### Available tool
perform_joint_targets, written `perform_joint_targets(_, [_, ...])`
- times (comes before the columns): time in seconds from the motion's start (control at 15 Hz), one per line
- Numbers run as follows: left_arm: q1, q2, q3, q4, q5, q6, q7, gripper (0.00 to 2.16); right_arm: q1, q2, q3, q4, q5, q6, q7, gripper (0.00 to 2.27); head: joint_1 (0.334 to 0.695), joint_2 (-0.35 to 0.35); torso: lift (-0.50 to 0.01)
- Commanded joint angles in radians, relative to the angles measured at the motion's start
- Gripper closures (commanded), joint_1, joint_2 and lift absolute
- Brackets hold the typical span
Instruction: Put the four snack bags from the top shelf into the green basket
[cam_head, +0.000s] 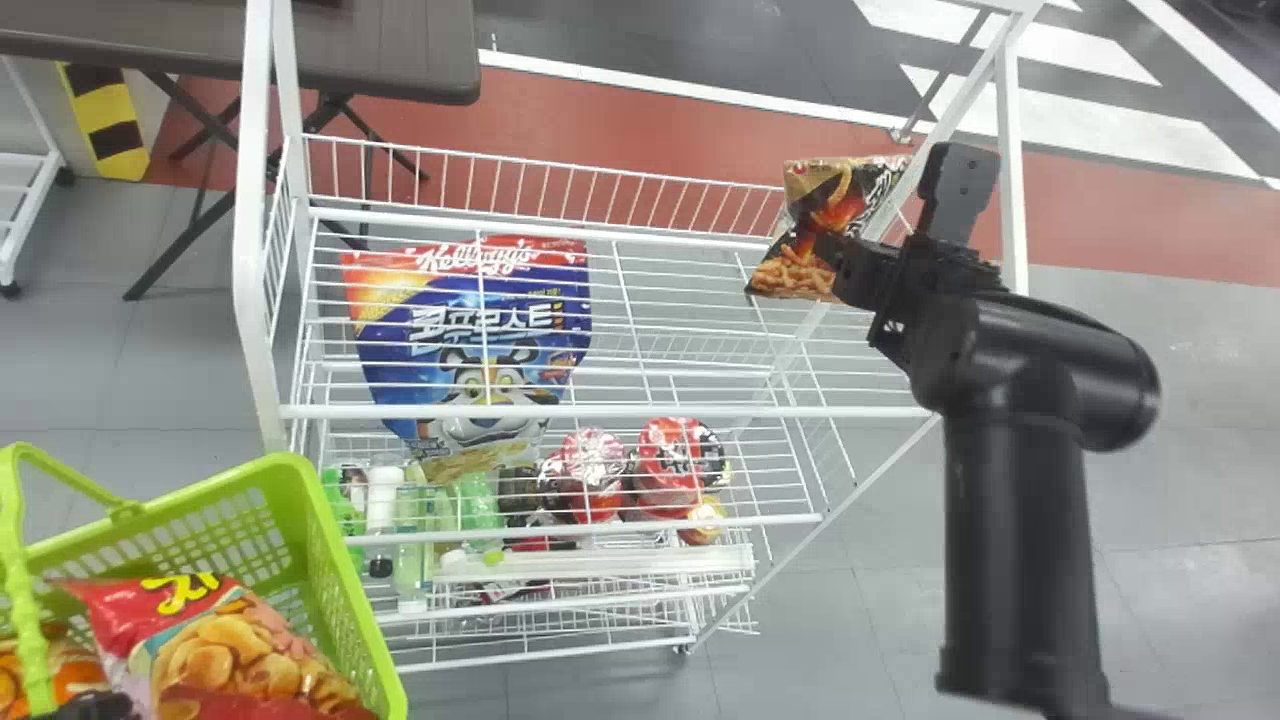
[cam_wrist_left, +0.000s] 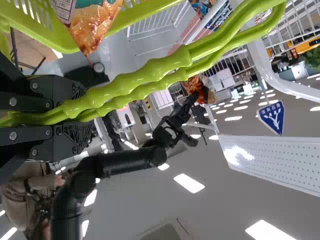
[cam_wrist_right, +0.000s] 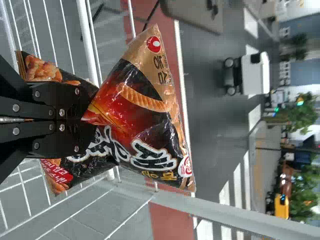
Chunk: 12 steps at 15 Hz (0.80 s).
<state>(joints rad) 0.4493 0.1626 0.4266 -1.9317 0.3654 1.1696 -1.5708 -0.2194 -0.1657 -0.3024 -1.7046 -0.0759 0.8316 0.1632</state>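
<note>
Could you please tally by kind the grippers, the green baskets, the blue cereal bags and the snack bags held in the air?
Grippers: 2 (left gripper, right gripper)
Green basket: 1
Blue cereal bag, seen through the rack's wires: 1
Snack bag in the right gripper: 1
Total: 5

Left of the shelf (cam_head: 600, 411), the basket (cam_head: 338, 585) holds bags (cam_head: 235, 650).
</note>
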Motion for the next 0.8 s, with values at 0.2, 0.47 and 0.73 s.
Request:
perform_joint_targets(0.2, [-0.014, 0.000, 0.000, -0.001, 0.007, 0.008, -0.010, 2.15, 0.374, 0.018, 0.089, -0.603, -0.275, 0.223, 0.006, 2.25, 0.695, -0.233, 0.000])
perform_joint_targets(0.47, [-0.017, -0.003, -0.005, -0.006, 0.007, 0.023, -0.010, 2.15, 0.489, 0.017, 0.278, -0.782, -0.329, 0.438, 0.021, 2.25, 0.695, -0.033, 0.000])
perform_joint_targets(0.73, [-0.011, -0.009, -0.008, -0.012, 0.007, 0.029, -0.010, 2.15, 0.479, 0.023, 0.514, -0.771, -0.360, 0.508, 0.016, 2.25, 0.695, 0.196, 0.000])
